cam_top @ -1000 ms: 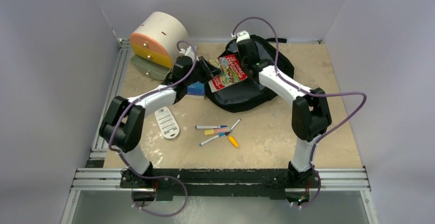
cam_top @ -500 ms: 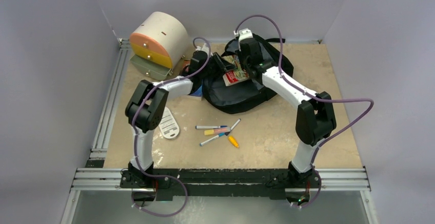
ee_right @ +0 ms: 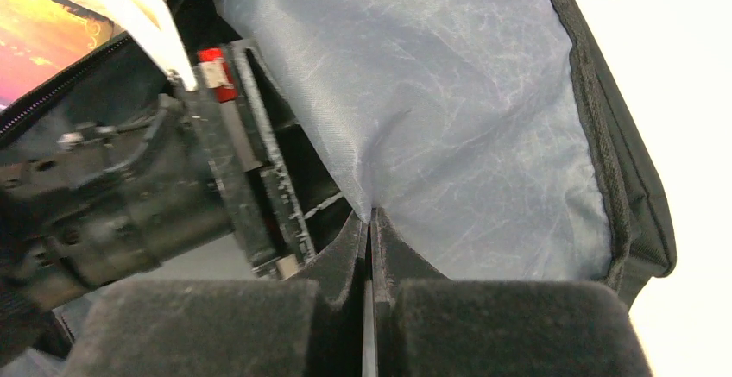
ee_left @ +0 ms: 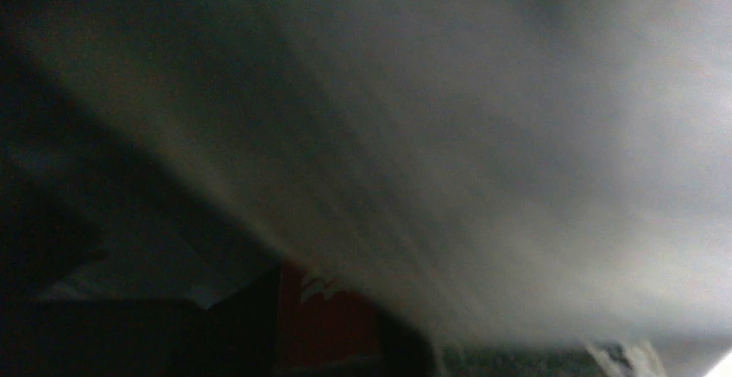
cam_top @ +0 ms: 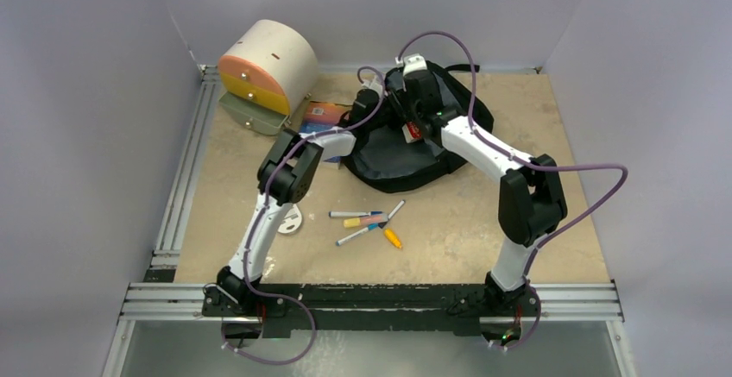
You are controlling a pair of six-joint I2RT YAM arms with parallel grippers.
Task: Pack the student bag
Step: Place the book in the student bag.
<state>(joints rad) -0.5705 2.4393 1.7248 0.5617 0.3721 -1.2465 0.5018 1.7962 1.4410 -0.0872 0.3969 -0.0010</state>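
Writing first: nothing is legible from the top camera. The flat booklet with a blue-and-orange cover (cam_top: 321,118) lying on the beige table (cam_top: 518,179) just left of the bag has print on it, but it's too small to read. Same goes for the white oval object (cam_top: 289,219), half hidden under the left arm. The big soft black fabric backpack (cam_top: 393,166) sits at the far middle of the table, to the right of the cream-and-orange cylindrical drawer box (cam_top: 266,71). Both hands meet at its top opening: the left hand (cam_top: 388,108) comes in from the left and the right hand (cam_top: 415,116) from the right, with a red sliver (cam_top: 414,132) just below them. Loose coloured markers (cam_top: 367,220) lie nearer the arm bases, well apart from the bag.

Left wrist cam is basically mush: grey streaky blur, dark at lower left, and one red patch with a white mark (ee_left: 324,312) at the bottom edge. Its fingers don't show, so I can't tell how wide the left hand is or whether it holds anything.

Right wrist cam is sharp. The right hand (ee_right: 371,222) is pinched fully together on the backpack's (ee_right: 483,118) pale grey lining, the fabric gathered into the pinch. The left hand (ee_right: 255,166) is just beside it on the left, with a small red tag on it. An orange-and-yellow printed cover (ee_right: 47,23) is cut off at top left, and no words on it can be read.
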